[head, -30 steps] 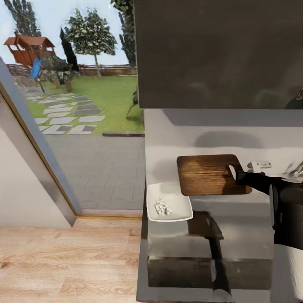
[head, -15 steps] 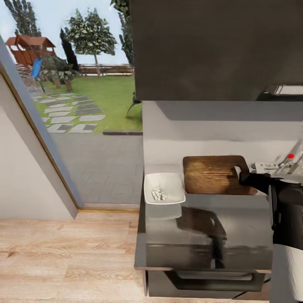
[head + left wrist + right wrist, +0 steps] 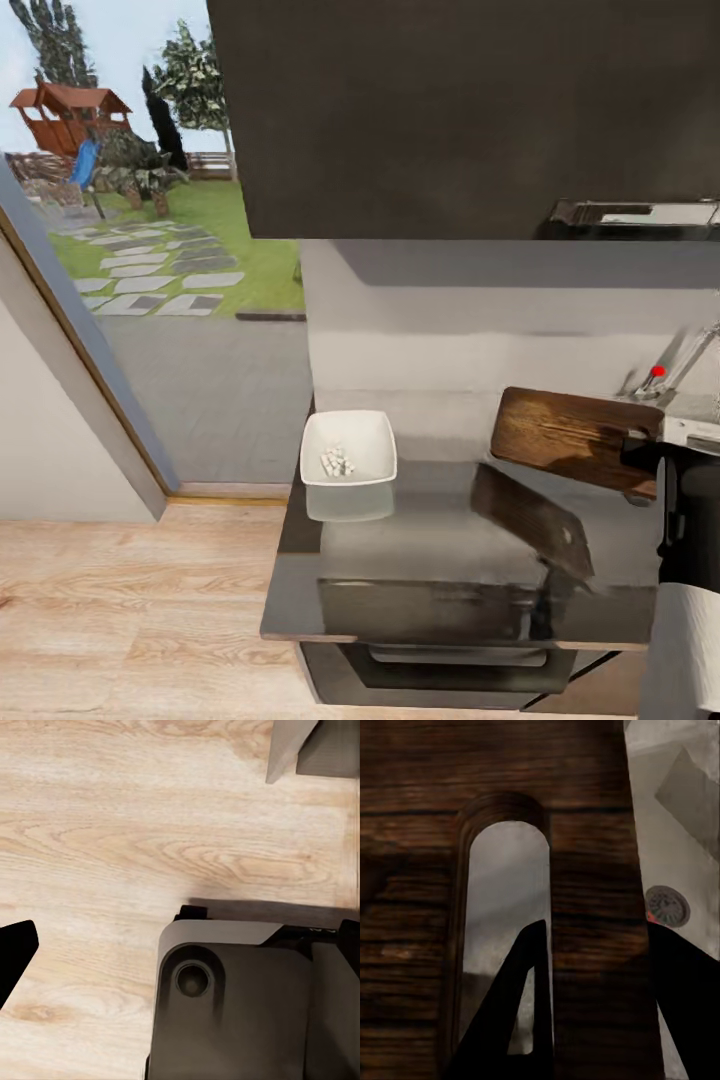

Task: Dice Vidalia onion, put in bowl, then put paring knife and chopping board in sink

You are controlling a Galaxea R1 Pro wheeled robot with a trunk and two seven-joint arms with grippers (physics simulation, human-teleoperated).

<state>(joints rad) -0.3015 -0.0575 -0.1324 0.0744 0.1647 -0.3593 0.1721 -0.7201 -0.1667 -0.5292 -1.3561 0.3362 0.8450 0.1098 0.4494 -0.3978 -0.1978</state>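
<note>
The dark brown rectangular wooden chopping board [image 3: 572,438] has left the grey surface [image 3: 430,560]. A second ago it already hung roughly level in the air beside the shallow white square bowl [image 3: 348,448]; now it hangs tilted in the air, its near end raised, well apart from the bowl and closer to the chrome tap with the red knob [image 3: 657,372]. Its dark reflection shows on the glossy surface below. The whole head view has also swung, so part of that shift is the camera turning towards the sink side, not the board alone.

The right hand [image 3: 592,997] is pinching the board at its handle end: in the right wrist view one dark finger [image 3: 514,1012] shows through the rounded slot in the wood and the other lies on the far side of the strip between slot and edge. Beyond the board's edge that view shows the grey sink basin [image 3: 675,810] with its round drain [image 3: 667,905], so the board is already over or very near the basin.

The bowl holds a small heap of pale diced onion [image 3: 336,462], so dicing and transfer look done. The board's drop into the sink seems to be the step in hand. The knife I cannot find.

The left hand [image 3: 11,956] hangs over the pale wood floor [image 3: 112,832]; whether it is spread or pressed together I cannot tell.
</note>
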